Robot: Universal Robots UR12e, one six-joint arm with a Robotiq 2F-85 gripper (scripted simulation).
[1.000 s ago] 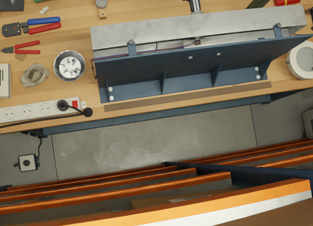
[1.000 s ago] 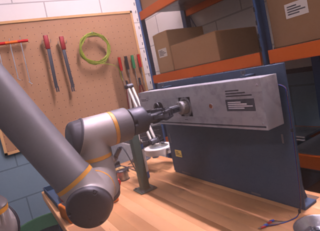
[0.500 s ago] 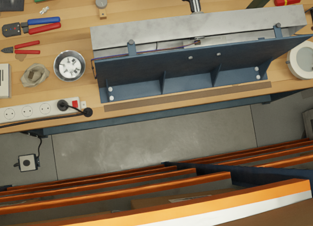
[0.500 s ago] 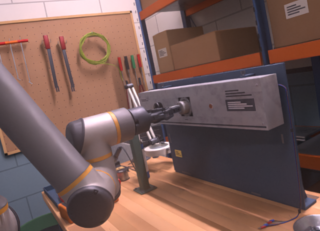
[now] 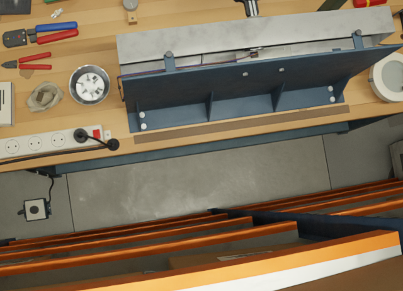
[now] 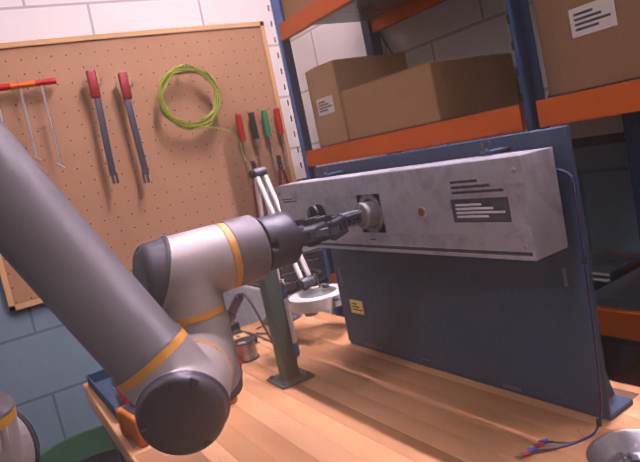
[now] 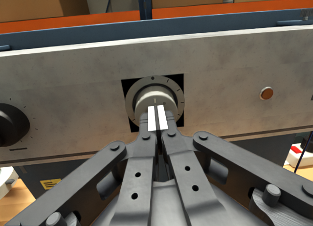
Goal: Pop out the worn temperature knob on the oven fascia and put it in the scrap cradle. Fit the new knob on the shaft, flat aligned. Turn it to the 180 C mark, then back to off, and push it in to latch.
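Observation:
The lower face of the light grey temperature knob is hidden behind my fingertips; its pointer mark faces up toward the dot at the top of the dial ring. The knob sits on the grey oven fascia inside a black square recess. My gripper is closed with nothing in it, its tips right at the knob's front face. From above, only the fingertips show at the fascia's front edge. A grey knob rests on a wooden cradle on the bench to the left.
Behind the fascia stands a blue support frame and orange shelving with cartons. A black knob and an amber lamp flank the dial. Pliers, a parts dish and a power strip lie on the bench.

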